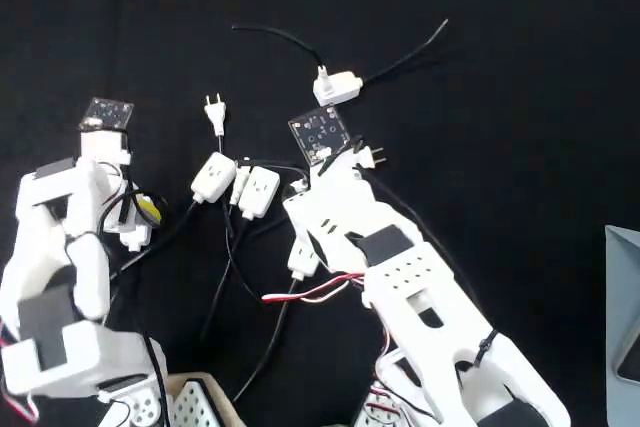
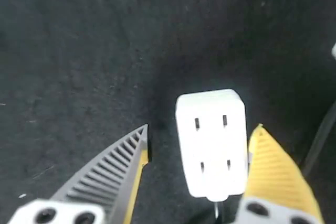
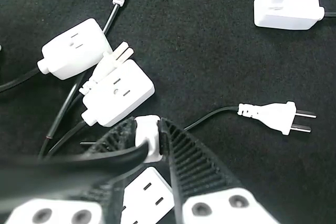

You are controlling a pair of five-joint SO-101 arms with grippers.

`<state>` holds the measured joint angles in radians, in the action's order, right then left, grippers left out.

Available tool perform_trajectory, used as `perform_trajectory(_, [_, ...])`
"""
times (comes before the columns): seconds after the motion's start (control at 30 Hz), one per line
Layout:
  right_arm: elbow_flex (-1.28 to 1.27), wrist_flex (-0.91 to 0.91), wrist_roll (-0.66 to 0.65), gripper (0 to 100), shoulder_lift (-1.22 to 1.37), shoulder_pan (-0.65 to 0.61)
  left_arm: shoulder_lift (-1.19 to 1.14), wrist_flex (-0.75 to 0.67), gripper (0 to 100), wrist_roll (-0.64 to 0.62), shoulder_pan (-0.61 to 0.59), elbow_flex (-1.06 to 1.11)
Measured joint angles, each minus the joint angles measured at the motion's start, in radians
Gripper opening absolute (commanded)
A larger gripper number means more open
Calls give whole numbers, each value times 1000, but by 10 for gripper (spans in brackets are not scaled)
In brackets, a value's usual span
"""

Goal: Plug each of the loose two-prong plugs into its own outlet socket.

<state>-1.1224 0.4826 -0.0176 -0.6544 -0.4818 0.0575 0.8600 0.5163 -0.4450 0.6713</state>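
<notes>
On the black desk (image 1: 520, 97) the insertion of one plug is judged to be in hand. The work is centred on the right gripper (image 3: 148, 129), which serves as the landmark here. Its black jaws are closed onto the body of a small white plug (image 3: 148, 141), with no gap seen at either side. The prongs of that plug are hidden, so its facing cannot be told.

Just beneath the right gripper lies a white outlet (image 3: 149, 195) with its slots upward, taken to be the target. For the next move the prongs would have to be lined up squarely with one pair of slots and pressed straight in, with the outlet kept from sliding on the cloth.

Well to the left of the right gripper, the left gripper (image 2: 200, 129) is placed with its jaws wide apart astride a second outlet (image 2: 212, 145). The yellow finger is just beside one flank. The grey finger is clear of the other, and nothing is gripped.

Beyond the right gripper two further outlets (image 3: 73, 48) (image 3: 118, 93) lie side by side, with a white plug (image 3: 107, 66) resting between them. Farther off, an outlet block (image 3: 287, 8) is seen with a plug already seated. Near the right gripper's other side a loose dark-corded plug (image 3: 273, 116) lies with bare prongs, not yet inserted.
</notes>
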Motion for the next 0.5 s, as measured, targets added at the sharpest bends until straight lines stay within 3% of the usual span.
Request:
perform_trajectory(0.23, [0,0,0,12,0,0,-52,0,29,-3,-3,-87])
perform_trajectory(0.5, [0,0,0,12,0,0,-64,-49,27,48,-2,-235])
